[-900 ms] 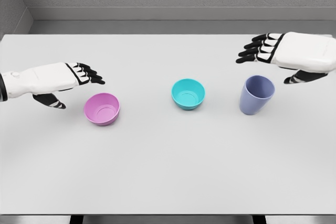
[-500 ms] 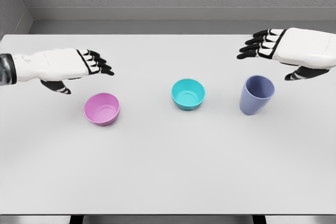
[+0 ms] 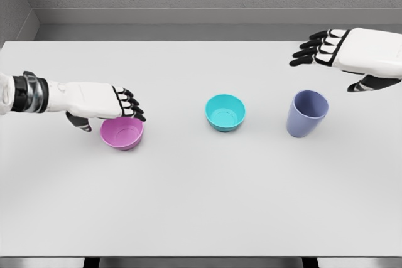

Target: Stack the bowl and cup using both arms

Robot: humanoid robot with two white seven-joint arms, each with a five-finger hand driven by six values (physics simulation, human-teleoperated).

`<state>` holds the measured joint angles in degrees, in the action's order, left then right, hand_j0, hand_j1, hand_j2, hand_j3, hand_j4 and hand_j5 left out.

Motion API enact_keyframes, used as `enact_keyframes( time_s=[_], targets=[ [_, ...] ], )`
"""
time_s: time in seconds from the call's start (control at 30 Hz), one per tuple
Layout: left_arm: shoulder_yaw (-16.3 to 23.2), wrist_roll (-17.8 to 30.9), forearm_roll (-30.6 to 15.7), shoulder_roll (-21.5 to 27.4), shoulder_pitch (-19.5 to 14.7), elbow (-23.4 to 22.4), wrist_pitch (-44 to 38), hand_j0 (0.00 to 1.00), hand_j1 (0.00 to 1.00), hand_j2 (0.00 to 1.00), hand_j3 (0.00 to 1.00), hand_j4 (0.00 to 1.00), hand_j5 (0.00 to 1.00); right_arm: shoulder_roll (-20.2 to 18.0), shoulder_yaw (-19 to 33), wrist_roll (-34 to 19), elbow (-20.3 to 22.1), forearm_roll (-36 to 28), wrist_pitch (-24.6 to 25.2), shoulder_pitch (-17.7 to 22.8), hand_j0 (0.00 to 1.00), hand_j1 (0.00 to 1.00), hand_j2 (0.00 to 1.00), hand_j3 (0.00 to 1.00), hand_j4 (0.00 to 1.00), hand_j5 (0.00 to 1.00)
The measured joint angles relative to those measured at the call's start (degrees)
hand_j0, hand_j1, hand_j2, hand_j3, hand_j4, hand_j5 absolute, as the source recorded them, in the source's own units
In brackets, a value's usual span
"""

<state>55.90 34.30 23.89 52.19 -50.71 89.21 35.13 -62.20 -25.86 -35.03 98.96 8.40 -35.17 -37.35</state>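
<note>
A white table (image 3: 201, 205) carries 3 vessels in a rough row, with bare surface between them and nothing standing in the gaps.

At the left sits the pink bowl (image 3: 123, 131), round, shallow and upright, its hollow open to the camera. The left hand (image 3: 100, 106) comes in from the left edge and lies over the bowl's far rim, the black fingers (image 3: 130, 106) curled down over the edge and the thumb (image 3: 79, 122) low at the bowl's left side. The fingers look to be at or just on the rim; whether they actually clamp it cannot be told.

In the middle stands the teal bowl (image 3: 225, 112), same form as the pink one, upright and well apart from both hands.

To the right stands the lavender cup (image 3: 307, 113), taller than the bowls, flaring toward its mouth and upright. The right hand (image 3: 352, 54) hovers above and behind it, toward the right edge, clear of the cup; its 4 fingers (image 3: 311, 51) reach out leftward, spread, with the thumb (image 3: 370, 84) hanging below, holding nothing.
</note>
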Motion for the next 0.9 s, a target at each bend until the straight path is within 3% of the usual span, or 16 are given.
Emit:
enact_keyframes(
  time_s=[0.57,0.9],
  targets=[
    [1.89,0.01,0.18,-1.25,0.18,-0.23,0.00,1.00,1.00,1.00,1.00,1.00,1.00,-0.05,-3.34,0.00,-0.39,0.24,0.00,-0.17,1.00,1.00,1.00,1.00,1.00,1.00],
    [2.22,0.16,0.94,-1.43,0.61,-0.59,0.00,1.00,1.00,1.00,1.00,1.00,1.00,-0.04,-7.94,0.00,-0.28,1.15,0.00,-0.26,1.00,1.00,1.00,1.00,1.00,1.00]
  ],
)
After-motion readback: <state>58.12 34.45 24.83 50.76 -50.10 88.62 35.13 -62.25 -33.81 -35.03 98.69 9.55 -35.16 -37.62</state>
